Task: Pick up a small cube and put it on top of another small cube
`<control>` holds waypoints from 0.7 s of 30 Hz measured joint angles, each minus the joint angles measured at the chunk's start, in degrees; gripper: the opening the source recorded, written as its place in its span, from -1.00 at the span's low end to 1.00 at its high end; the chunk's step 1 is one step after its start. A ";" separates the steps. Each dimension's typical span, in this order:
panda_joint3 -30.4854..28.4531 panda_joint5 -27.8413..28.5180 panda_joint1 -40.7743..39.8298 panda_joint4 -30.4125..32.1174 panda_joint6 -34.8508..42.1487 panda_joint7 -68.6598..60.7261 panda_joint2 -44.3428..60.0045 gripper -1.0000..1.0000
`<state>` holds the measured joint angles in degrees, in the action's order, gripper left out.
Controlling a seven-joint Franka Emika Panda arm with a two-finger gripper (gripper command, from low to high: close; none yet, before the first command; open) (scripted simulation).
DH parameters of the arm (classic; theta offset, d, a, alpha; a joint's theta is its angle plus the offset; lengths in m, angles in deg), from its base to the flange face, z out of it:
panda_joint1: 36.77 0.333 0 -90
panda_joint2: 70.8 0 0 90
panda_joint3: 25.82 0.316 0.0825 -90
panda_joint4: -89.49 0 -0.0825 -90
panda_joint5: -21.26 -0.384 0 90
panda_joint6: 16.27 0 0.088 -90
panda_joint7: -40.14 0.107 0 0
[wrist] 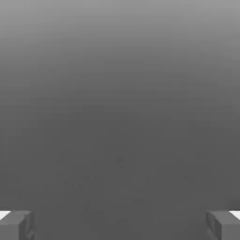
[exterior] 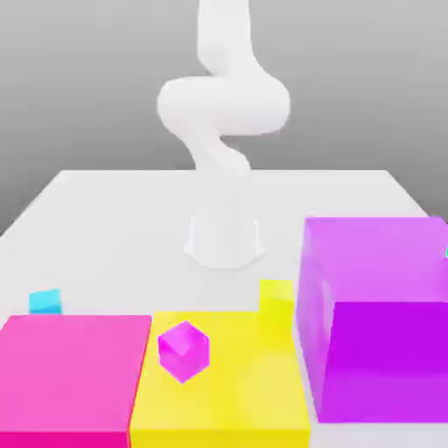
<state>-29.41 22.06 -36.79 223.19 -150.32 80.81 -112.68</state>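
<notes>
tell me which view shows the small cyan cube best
The exterior view: the small cyan cube sits on the white table at that view's left, behind the big pink block. The hand view looks at plain grey, past the open gripper.

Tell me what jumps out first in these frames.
Three big blocks fill the near edge of the exterior view: pink block on that view's left, yellow block in the middle, purple block on the right. A small magenta cube sits on the yellow one; the small cyan cube lies behind the pink one. White arm rises behind.
</notes>
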 joint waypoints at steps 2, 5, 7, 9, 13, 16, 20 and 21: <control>-3.24 0.62 0.06 1.63 -1.95 -4.44 3.27 0.00; -7.99 1.27 0.03 3.96 -4.72 -10.94 7.85 0.00; -11.31 1.65 0.09 5.49 -6.54 -15.26 10.82 0.00; -14.60 1.79 0.02 7.03 -8.37 -19.75 13.79 0.00; -21.60 1.88 0.17 10.10 -12.04 -28.85 19.72 0.00; -26.55 1.13 -0.06 12.41 -14.81 -36.27 24.34 0.00; -32.91 -1.09 -0.43 15.50 -18.51 -47.05 30.85 0.00; -34.35 -1.97 -0.60 16.26 -19.42 -49.98 32.57 0.00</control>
<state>-63.76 20.09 -37.39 239.46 -169.74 30.84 -80.11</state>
